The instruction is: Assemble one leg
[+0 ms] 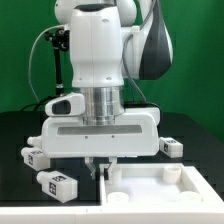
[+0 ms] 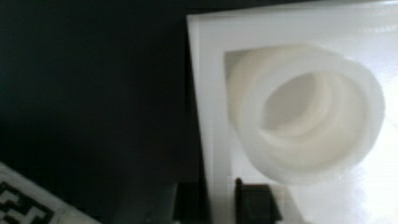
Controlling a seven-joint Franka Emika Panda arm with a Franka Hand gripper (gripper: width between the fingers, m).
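The gripper (image 1: 100,170) seems to straddle the rim of the panel (image 1: 145,190); it is clenched. A leg (image 1: 55,183) lies on the worktop (image 1: 15,197) at its eight o'clock. Grasp it squarely, then centre it over the socket (image 2: 311,105).

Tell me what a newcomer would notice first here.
The white arm fills the middle of the exterior view, its hand at a corner of the rimmed white panel. Small tagged legs lie loose on the black table: three at the exterior view's left, one at its right. The wrist view shows a round socket in the panel, close up.
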